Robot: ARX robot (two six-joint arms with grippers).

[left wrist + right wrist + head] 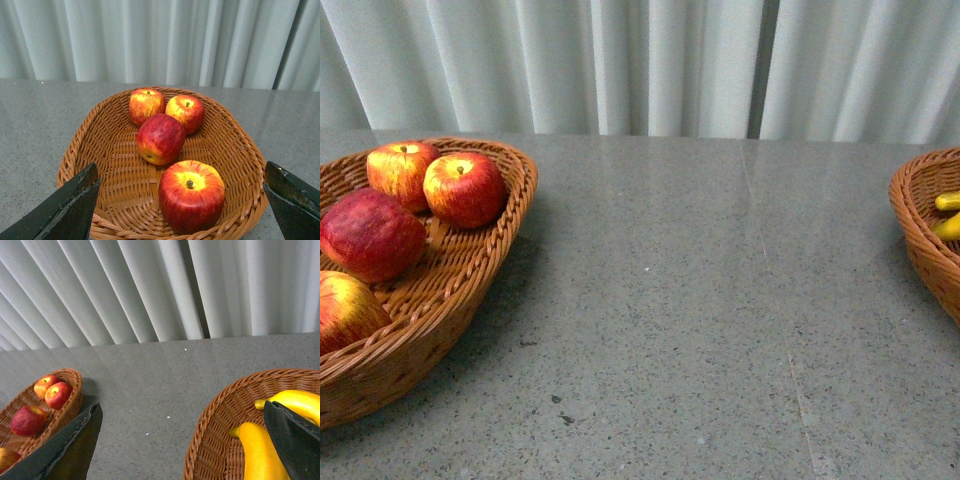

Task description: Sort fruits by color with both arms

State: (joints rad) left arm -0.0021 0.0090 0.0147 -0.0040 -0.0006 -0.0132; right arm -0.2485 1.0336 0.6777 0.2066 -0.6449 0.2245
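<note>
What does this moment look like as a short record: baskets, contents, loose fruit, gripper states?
left basket: wicker, holds four red apples
right basket: wicker, cut off at the front view's edge; holds at least two yellow bananas
table: grey stone-look top, no loose fruit on the visible part
left gripper: open, empty, above the apple basket
right gripper: open, empty, beside the banana basket
colour mixing: none visible
backdrop: pale pleated curtain
</note>
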